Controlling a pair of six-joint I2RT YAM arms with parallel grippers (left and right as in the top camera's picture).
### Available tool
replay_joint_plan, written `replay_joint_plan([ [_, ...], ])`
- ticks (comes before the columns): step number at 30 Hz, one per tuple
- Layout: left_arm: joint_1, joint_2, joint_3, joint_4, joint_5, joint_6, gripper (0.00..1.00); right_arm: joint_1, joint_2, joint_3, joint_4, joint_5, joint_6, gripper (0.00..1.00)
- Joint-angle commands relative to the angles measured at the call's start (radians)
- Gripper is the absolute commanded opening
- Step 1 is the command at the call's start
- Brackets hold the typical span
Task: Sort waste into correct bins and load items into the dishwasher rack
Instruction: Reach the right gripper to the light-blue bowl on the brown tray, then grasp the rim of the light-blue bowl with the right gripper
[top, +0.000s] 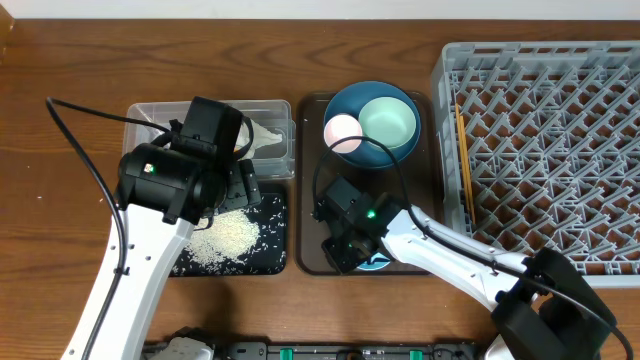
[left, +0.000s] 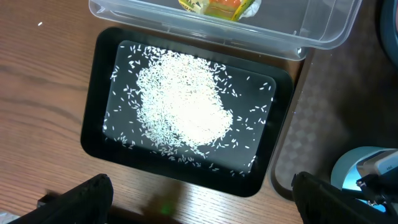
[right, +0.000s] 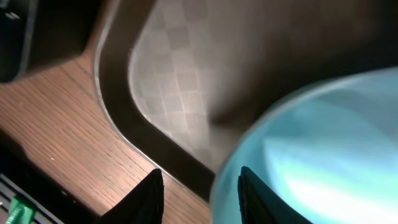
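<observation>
At left, the left hand (left: 208, 202) hangs wide open over rice (left: 186, 106) heaped in the black tray (left: 93, 124). The print on the wrapper (left: 217, 6) in the clear tub (left: 186, 25) above is too blurred to read. Lower centre, the right hand (right: 202, 193) stands parted astride the rim of the light blue bowl (right: 323, 155).

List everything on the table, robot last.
clear tub: one, transparent, left
tissue: one, white, in tub
snack wrapper: one, green-yellow, in tub
black tray: one, black, beside tub
rice: heap, white, in black tray
serving tray: one, brown, centre
large bowl: one, dark blue, on serving tray
small bowl: one, mint, inside large bowl
cup: one, pink, inside large bowl
third bowl: one, light blue, serving tray's near end
rack: one, grey, right
chopsticks: unclear, wooden, in rack
left gripper: one, black, jaws open over rice
right gripper: one, black, jaws astride third bowl's rim
</observation>
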Motion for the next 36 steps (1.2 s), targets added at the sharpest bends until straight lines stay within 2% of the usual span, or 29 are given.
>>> replay_joint_plan([
  [1, 0.005, 0.003, -0.002, -0.003, -0.016, 0.005, 0.95, 0.011, 0.005, 0.012, -0.018, 0.046, 0.003, 0.37],
  [8, 0.005, 0.003, -0.002, -0.003, -0.016, 0.005, 0.95, 0.011, 0.005, 0.012, -0.026, 0.055, 0.026, 0.37],
  [13, 0.005, 0.003, -0.002, -0.003, -0.016, 0.005, 0.95, 0.011, 0.005, 0.012, -0.026, 0.067, 0.025, 0.32],
  [27, 0.005, 0.003, -0.002, -0.003, -0.017, 0.005, 0.95, 0.01, 0.005, 0.012, -0.025, 0.44, 0.025, 0.32],
  [32, 0.005, 0.003, -0.002, -0.003, -0.016, 0.005, 0.95, 0.01, 0.005, 0.012, -0.018, 0.427, 0.025, 0.32],
  [36, 0.005, 0.003, -0.002, -0.003, -0.016, 0.005, 0.95, 0.011, 0.005, 0.012, -0.019, 0.338, 0.026, 0.31],
])
